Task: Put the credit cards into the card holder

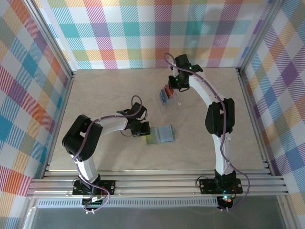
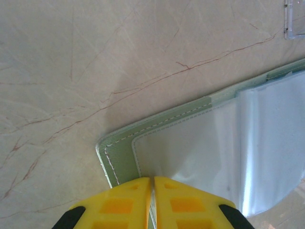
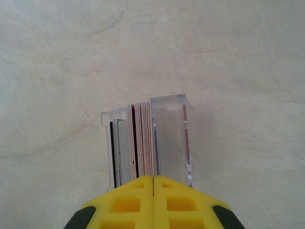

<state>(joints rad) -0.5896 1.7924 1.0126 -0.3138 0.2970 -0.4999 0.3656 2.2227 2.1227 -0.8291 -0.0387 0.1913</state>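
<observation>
Marbled tabletop (image 1: pixel 105 105), open grey-green card holder (image 1: pixel 160 134)

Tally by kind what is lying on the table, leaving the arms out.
card holder: 1
clear plastic tray: 1
stack of credit cards: 1 (packed too tightly to count singly)
Total: 3

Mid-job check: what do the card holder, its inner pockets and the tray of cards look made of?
The card holder looks like soft grey-green leather or faux leather, matte, with stitching along its edge. Its inner pockets look like clear flexible film, glossy and rippled. The tray is rigid clear plastic: see-through walls, bright edges. The cards are thin and stiff, probably plastic.
</observation>
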